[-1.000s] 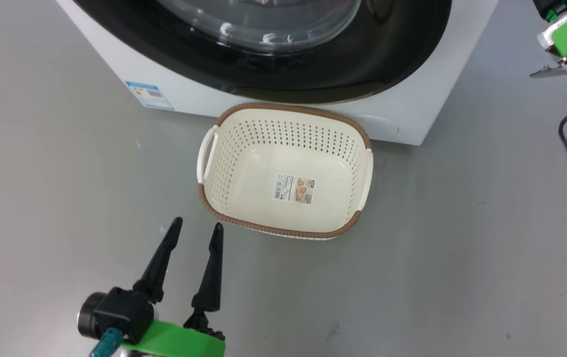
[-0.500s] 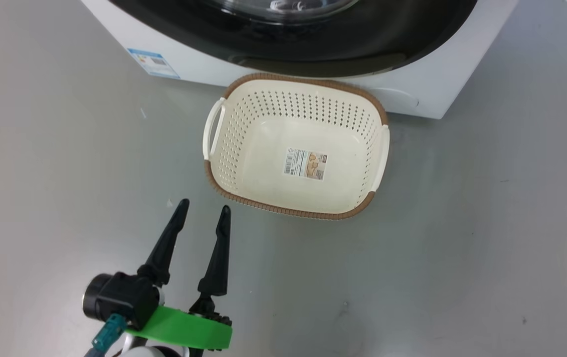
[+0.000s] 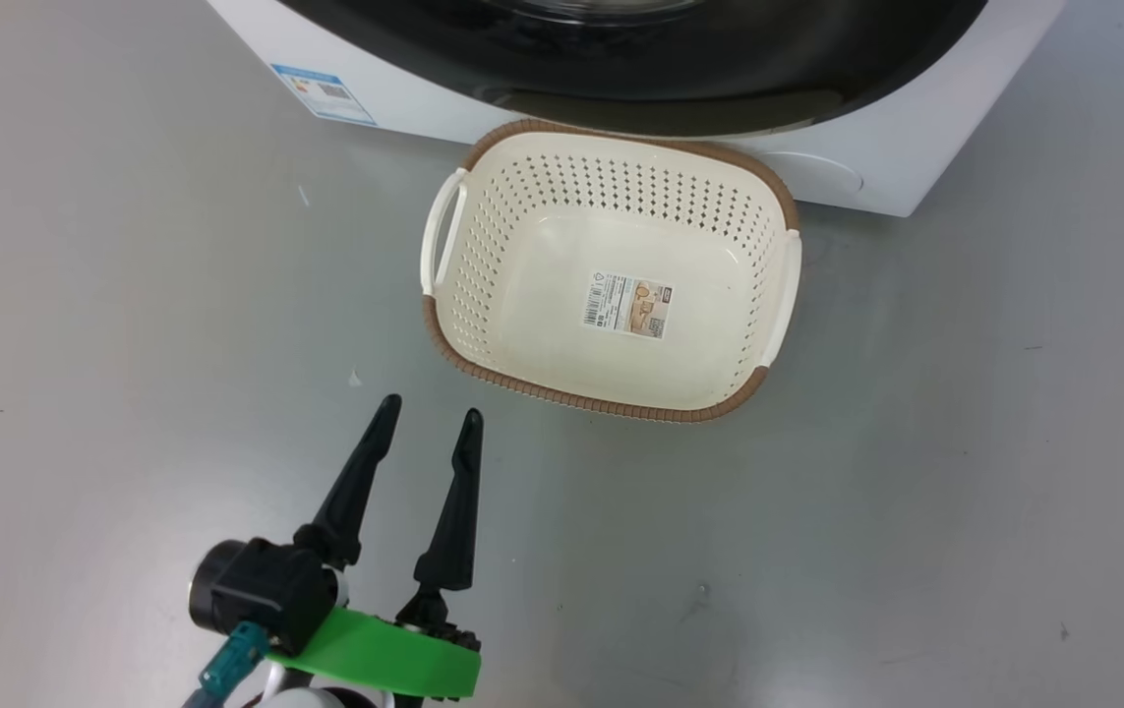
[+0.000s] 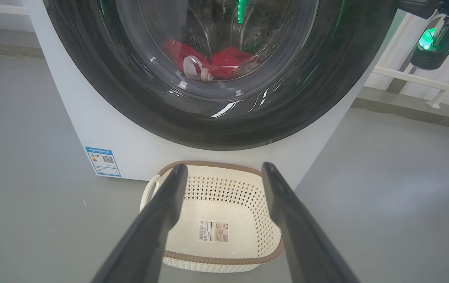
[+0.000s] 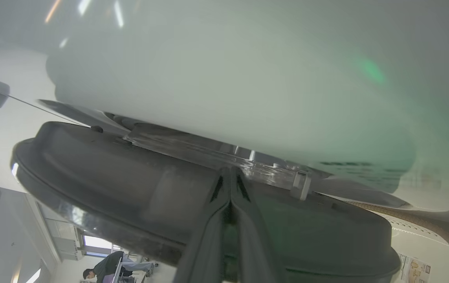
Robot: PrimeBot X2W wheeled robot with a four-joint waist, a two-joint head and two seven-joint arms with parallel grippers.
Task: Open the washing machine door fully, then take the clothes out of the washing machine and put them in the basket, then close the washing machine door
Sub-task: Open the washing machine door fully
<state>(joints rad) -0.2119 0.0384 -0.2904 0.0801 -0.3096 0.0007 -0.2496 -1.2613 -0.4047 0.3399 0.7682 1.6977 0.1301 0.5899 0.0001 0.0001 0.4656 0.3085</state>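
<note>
Status: door-opening step, not yet accomplished. The washing machine door sits against the washing machine, or is barely cracked; which of the two cannot be told. The clothes lie in the drum behind the glass, at 12 o'clock from the basket. The basket is empty and stands on the floor hard by the washer's foot, presumably so garments travel a short way.

Right pincer: clenched, nothing between its fingers, tips set at the door's rim beside a clear latch piece. This is judged a hooking stance for pulling the door out. Left pincer: released, empty, at 7 o'clock from the basket, aimed toward 12 o'clock, likely placed to reach the drum.

Clearances: bare floor lies at 3, 6 and 9 o'clock of the basket. The door's lower rim overhangs the basket's far rim in the head view; whether the swing clears it is unconfirmed. Risk: thin tips slipping off the glossy rim.
</note>
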